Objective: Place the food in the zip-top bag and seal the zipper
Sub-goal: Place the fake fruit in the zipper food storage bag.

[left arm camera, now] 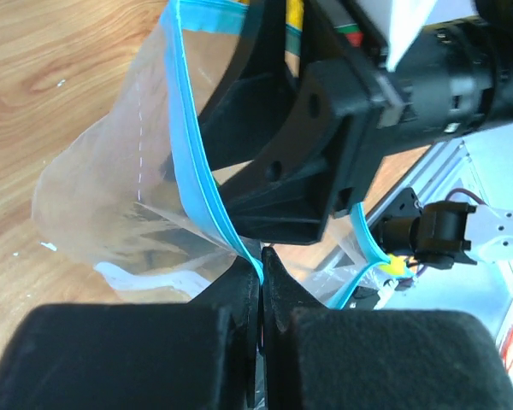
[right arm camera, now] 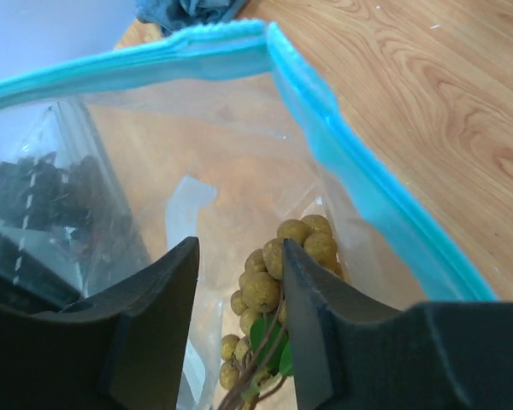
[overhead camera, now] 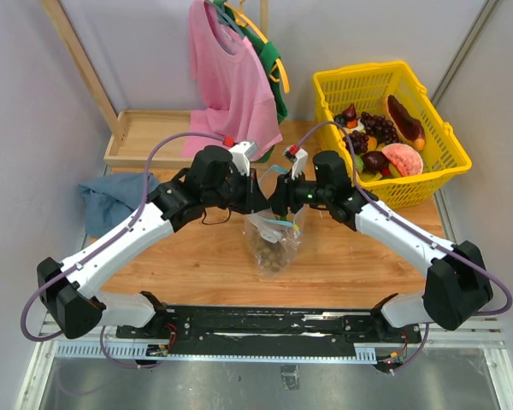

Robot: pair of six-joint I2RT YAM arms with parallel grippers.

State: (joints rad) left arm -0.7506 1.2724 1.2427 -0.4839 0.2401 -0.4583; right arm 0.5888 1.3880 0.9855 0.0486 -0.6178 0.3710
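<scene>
The clear zip-top bag [overhead camera: 274, 243] hangs upright over the wooden table, held up at its mouth. A tan berry cluster [overhead camera: 272, 254] lies inside it. My left gripper [overhead camera: 255, 195] is shut on the teal-blue zipper [left arm camera: 197, 162]; the left wrist view shows its jaws [left arm camera: 262, 256] pinched on the strip. My right gripper [overhead camera: 280, 201] is open over the bag mouth. In the right wrist view its jaws [right arm camera: 239, 248] stand apart above the berry cluster [right arm camera: 261, 290], with the zipper [right arm camera: 359, 188] curving around them. More food [overhead camera: 385, 141] lies in the yellow basket.
The yellow mesh basket [overhead camera: 440, 166] stands at the back right. A pink shirt [overhead camera: 231, 77] hangs at the back centre over a shallow wooden tray [overhead camera: 145, 137]. A blue cloth [overhead camera: 111, 201] lies at the left. The right arm's black wrist [left arm camera: 316, 128] fills the left wrist view close by.
</scene>
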